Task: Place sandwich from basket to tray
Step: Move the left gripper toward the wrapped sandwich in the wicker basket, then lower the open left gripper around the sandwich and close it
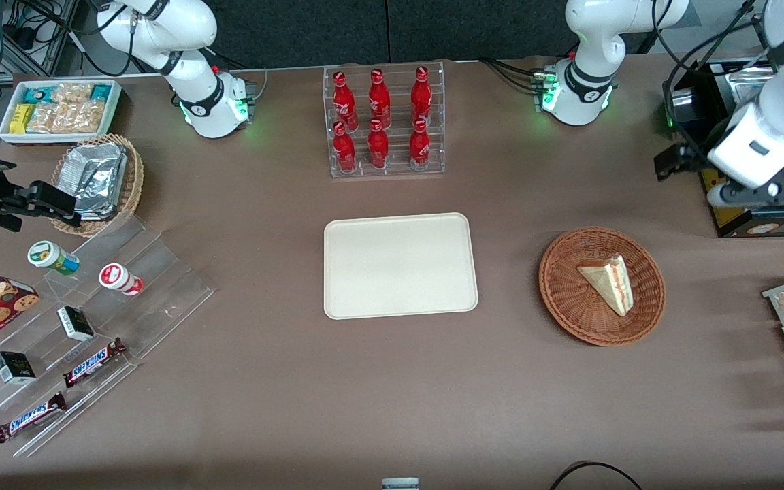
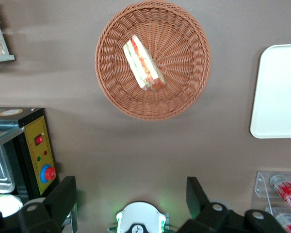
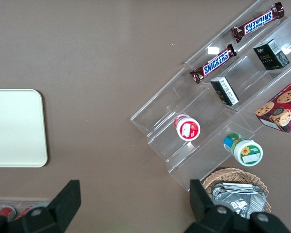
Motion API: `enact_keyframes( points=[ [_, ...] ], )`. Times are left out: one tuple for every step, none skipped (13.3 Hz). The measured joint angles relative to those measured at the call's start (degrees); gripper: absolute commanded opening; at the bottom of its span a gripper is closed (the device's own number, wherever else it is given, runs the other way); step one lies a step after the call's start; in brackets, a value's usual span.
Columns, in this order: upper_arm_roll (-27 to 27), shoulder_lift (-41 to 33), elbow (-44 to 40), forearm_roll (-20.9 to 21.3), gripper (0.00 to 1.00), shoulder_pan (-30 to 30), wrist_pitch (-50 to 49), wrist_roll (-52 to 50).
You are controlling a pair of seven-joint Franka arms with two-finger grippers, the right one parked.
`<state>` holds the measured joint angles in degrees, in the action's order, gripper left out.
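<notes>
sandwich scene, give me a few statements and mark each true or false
1. The sandwich lies in the basket. True.
2. The tray holds a bottle. False: nothing rests on it.
3. The gripper grips the sandwich. False: it hangs apart from the basket, jaws open and holding nothing.
4. Six red bottles stand in a clear rack farther from the front camera than the tray. True.
5. The basket sits on the tray. False: it rests on the table beside it.

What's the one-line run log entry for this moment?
sandwich: in basket | tray: bare | gripper: open, raised, apart from basket, holding nothing | step: pick not yet begun
</notes>
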<state>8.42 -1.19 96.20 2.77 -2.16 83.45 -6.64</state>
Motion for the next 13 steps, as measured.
enact_keyframes(
  points=[
    [-0.06,0.76,1.23,0.03,1.00,-0.02,1.71,-0.80],
    [-0.13,1.33,3.07,0.06,1.00,-0.03,4.23,-2.49],
    [-0.18,1.68,5.43,0.09,1.00,-0.05,7.43,-4.80],
    [-0.24,1.90,8.12,0.13,1.00,-0.10,11.00,-7.47],
    [-0.36,2.11,10.71,0.15,1.00,-0.34,14.39,-10.24],
    [-0.56,2.42,13.01,0.15,1.00,-0.71,17.55,-12.83],
    [-0.76,2.88,14.87,0.15,1.00,-1.08,20.13,-14.98],
    [-0.85,3.63,16.22,0.15,1.00,-1.49,22.37,-16.75],
    [-0.95,4.61,17.12,0.15,1.00,-1.98,24.75,-18.71],
    [-1.05,5.70,17.95,0.16,1.00,-2.46,27.49,-20.89],
    [-1.05,6.64,18.83,0.16,1.00,-2.82,30.20,-22.53],
    [-1.05,7.29,19.95,0.16,1.00,-2.96,32.75,-23.81],
    [-1.05,7.72,21.29,0.16,1.00,-2.99,35.41,-25.18]
  ],
)
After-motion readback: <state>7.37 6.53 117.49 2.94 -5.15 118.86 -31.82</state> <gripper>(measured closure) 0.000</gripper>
